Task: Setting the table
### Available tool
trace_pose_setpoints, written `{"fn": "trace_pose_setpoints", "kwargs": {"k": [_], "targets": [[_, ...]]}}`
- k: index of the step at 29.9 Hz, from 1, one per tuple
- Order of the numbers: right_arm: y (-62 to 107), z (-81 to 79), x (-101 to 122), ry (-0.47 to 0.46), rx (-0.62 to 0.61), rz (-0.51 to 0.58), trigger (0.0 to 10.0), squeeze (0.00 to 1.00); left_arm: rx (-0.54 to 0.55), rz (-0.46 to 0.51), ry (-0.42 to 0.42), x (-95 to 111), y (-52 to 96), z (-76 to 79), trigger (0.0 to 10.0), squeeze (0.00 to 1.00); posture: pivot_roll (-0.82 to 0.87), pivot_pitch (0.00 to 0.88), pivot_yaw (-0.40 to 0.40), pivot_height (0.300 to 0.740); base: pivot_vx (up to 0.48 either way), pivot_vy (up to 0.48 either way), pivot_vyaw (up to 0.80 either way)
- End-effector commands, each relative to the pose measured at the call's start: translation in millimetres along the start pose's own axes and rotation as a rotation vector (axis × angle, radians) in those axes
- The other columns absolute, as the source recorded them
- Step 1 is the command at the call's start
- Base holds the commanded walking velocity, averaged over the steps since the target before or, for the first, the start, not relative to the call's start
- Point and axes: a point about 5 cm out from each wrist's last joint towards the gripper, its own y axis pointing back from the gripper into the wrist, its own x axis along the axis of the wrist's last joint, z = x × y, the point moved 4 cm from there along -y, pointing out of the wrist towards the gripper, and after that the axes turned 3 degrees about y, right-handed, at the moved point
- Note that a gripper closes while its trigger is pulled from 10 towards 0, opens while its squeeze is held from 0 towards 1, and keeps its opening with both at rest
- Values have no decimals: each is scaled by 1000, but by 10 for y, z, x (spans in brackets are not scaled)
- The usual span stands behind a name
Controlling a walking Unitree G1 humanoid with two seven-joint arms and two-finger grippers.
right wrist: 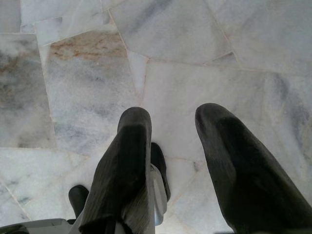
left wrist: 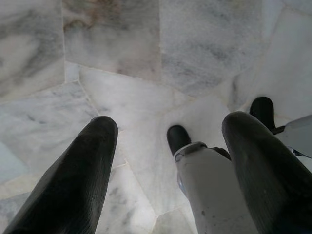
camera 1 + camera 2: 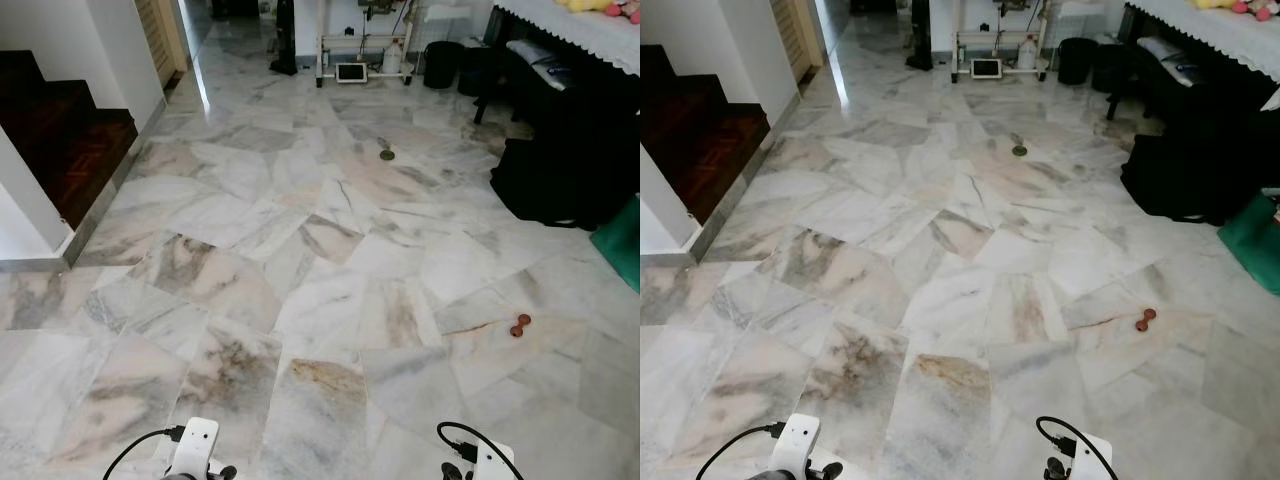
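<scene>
Left gripper point(image 2: 168, 134) fingers spread, empty, right gripper point(image 1: 173, 119) likewise (over marble floor point(image 3: 330, 260))

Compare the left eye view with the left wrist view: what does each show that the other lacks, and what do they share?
Left eye view adds: dark stairs, a black bag, a small brown object. Left wrist view adds: the left end effector, fingers open, with the robot's foot beyond. Both: the marble floor.
</scene>
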Motion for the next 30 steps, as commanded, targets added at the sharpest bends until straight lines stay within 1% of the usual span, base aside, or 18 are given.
{"fn": "trace_pose_setpoints", "kwargs": {"k": [1,2,3,5,7,11,15,18,23,30], "targets": [[-2,-8,27,9,7,15,10000,0,18,-34,12,-91,26,-98,10000,0,-40,0,-5,731,0,0,0],[-2,-8,27,9,7,15,10000,0,18,-34,12,-91,26,-98,10000,0,-40,0,-5,731,0,0,0],[-3,-24,33,40,21,16,10000,0,27,-36,21,-105,34,-134,10000,0,-40,0,-11,731,0,0,0],[-5,-36,41,65,34,16,10000,0,32,-36,29,-109,37,-148,10000,0,-38,0,-17,731,0,0,0],[-7,-41,52,68,43,19,10000,0,41,-35,43,-110,39,-161,10000,0,-35,0,-21,731,0,0,0],[-10,-14,64,70,19,21,10000,0,43,-34,55,-105,36,-153,10000,0,-36,0,-23,731,0,0,0],[-8,57,83,82,-35,27,10000,0,43,-37,61,-108,30,-131,10000,0,-37,0,-25,731,0,0,0],[-7,75,75,82,-39,22,10000,0,44,-40,63,-116,30,-126,10000,0,-37,0,-25,731,0,0,0],[2,79,21,68,-36,0,10000,0,50,-44,65,-132,40,-163,10000,0,-37,0,-23,731,0,0,-788],[9,74,-8,78,-32,-7,10000,0,52,-45,60,-144,51,-202,10000,0,-43,0,-17,731,0,0,-783]]}}
